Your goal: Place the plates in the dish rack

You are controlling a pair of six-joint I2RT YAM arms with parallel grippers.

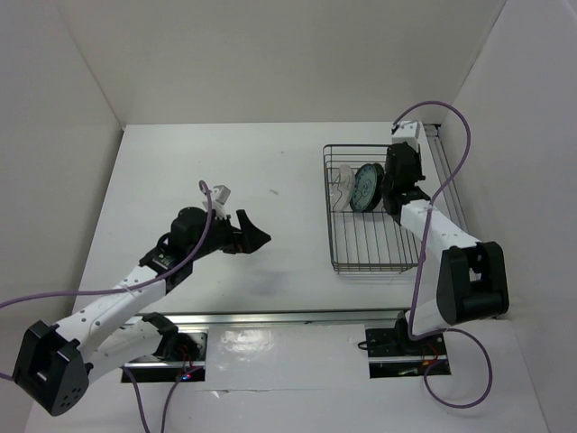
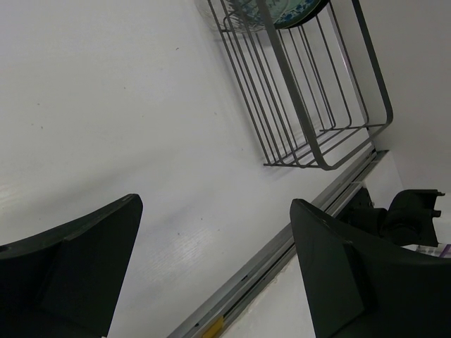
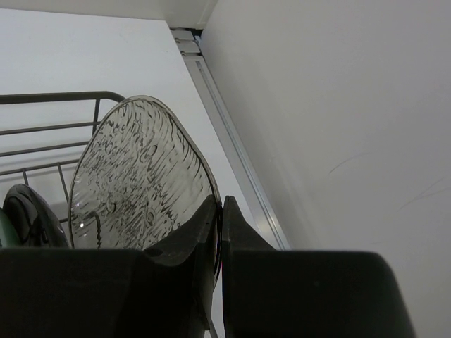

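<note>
- Top external view first: where did the dish rack [image 1: 374, 212] stand?
- At the far right of the white worktop [image 1: 225, 162], close to the side wall. A pale plate [image 1: 341, 187] and a blue-patterned plate [image 1: 367, 188] stood on edge in its far end, side by side.
- And the right arm?
- It reached over the rack's far right corner. Seen from its wrist camera, the right gripper [image 3: 220, 211] was pinched narrow on the lower rim of a ribbed, see-through glass plate [image 3: 141, 176], which stood nearly upright. A glossy black plate [image 3: 28, 218] stood just beside it, on the side toward the blue-patterned one, with the rack's top rail behind them.
- Was the glass plate seated between the prongs?
- I could not tell; the gripper's own fingers hid its bottom edge.
- What about the left side?
- The left gripper [image 1: 257, 236] hung over bare worktop, well apart from the rack, jaws spread wide with nothing between them. Its own camera looked past both fingers toward the rack's near corner.
</note>
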